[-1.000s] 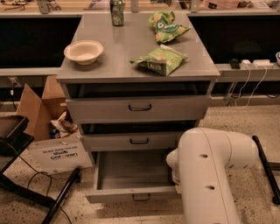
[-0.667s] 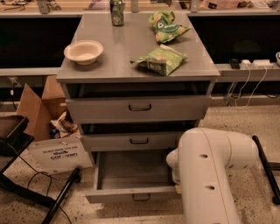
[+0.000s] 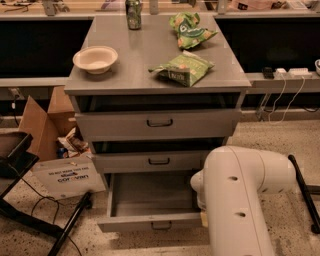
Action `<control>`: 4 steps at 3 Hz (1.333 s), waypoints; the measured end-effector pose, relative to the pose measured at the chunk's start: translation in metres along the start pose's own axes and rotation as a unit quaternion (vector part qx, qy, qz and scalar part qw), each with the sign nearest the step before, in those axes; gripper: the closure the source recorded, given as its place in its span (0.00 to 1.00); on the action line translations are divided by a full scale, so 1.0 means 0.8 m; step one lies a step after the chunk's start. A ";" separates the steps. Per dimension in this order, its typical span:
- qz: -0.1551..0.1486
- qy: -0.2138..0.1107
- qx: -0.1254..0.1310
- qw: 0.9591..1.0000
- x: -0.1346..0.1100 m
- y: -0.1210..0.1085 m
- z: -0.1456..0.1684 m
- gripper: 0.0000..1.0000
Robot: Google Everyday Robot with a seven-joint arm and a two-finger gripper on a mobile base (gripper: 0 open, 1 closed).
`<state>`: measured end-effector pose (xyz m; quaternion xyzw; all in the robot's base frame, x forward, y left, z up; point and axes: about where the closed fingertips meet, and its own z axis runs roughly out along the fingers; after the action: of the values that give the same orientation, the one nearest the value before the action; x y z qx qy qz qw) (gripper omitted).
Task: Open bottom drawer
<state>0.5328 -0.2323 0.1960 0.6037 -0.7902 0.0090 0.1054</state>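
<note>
The bottom drawer (image 3: 150, 221) of the grey cabinet is pulled well out, showing a plain grey empty inside (image 3: 150, 195). Its slim front has a small dark loop handle (image 3: 161, 225) at centre. Above it, the mid-height drawer (image 3: 150, 161) and the tall top drawer (image 3: 159, 123) stand slightly ajar. My white arm (image 3: 245, 200) fills the lower right, next to the open drawer's right side. The gripper is hidden behind the arm.
On the cabinet top (image 3: 135, 55) sit a beige bowl (image 3: 95, 59), a green can (image 3: 133, 11) and two green snack bags (image 3: 182, 67). A cardboard box (image 3: 45, 125) with a white printed side lies at the left. Black chair legs (image 3: 45, 225) cross the lower-left floor.
</note>
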 end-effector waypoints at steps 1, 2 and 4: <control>0.000 0.000 0.000 1.000 0.000 0.000 0.000 0.00; 0.000 0.000 0.000 1.000 0.000 0.000 0.000 0.00; 0.057 -0.023 -0.076 0.995 0.046 0.112 0.039 0.38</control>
<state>0.4331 -0.2477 0.1826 0.5480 -0.8238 -0.0589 0.1326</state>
